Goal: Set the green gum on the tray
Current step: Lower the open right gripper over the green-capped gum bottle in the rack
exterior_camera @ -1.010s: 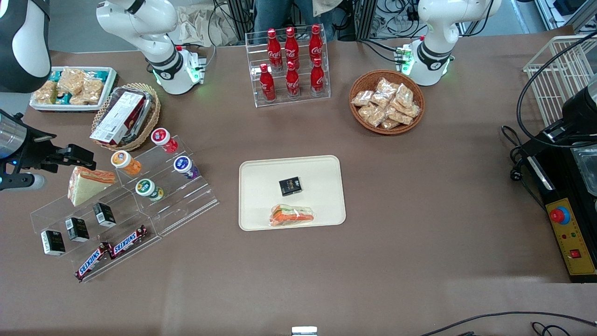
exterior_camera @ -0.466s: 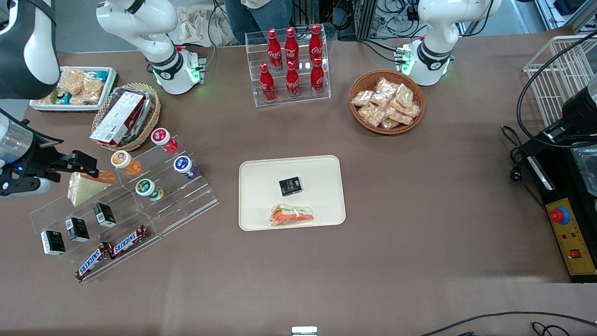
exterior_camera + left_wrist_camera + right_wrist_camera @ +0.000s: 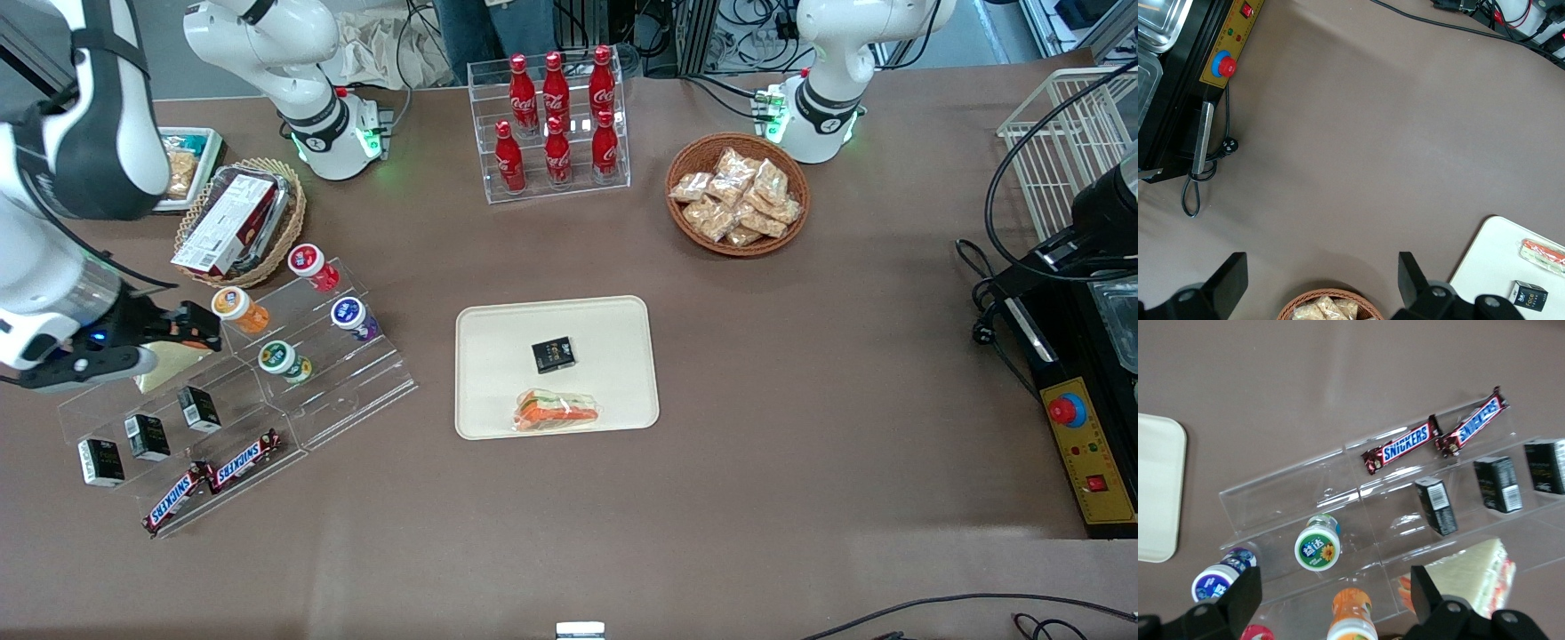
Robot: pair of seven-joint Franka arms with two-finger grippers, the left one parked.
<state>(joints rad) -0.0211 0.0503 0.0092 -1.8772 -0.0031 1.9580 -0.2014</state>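
Note:
The green gum (image 3: 283,360), a squat green bottle with a white lid, lies on a lower step of a clear acrylic stand, nearer the front camera than the orange bottle (image 3: 238,308). It also shows in the right wrist view (image 3: 1317,547). The cream tray (image 3: 498,329) lies mid-table and holds a black box and a wrapped sandwich; its corner shows in the right wrist view (image 3: 1155,487). My right gripper (image 3: 191,324) hangs open and empty above the stand, over the sandwich wedge and beside the orange bottle. In the right wrist view the gripper (image 3: 1336,600) spans the orange bottle (image 3: 1353,620).
The stand (image 3: 356,382) also carries a purple bottle (image 3: 354,317), a red bottle (image 3: 311,264), a sandwich wedge (image 3: 160,373), three black boxes and two Snickers bars (image 3: 213,480). A wicker basket with a box (image 3: 236,218), a cola rack (image 3: 556,124) and a snack basket (image 3: 738,191) stand farther from the camera.
My right arm has come down over the stand. The gripper moved a little lower above the sandwich wedge, close to the orange bottle. Nothing else moved.

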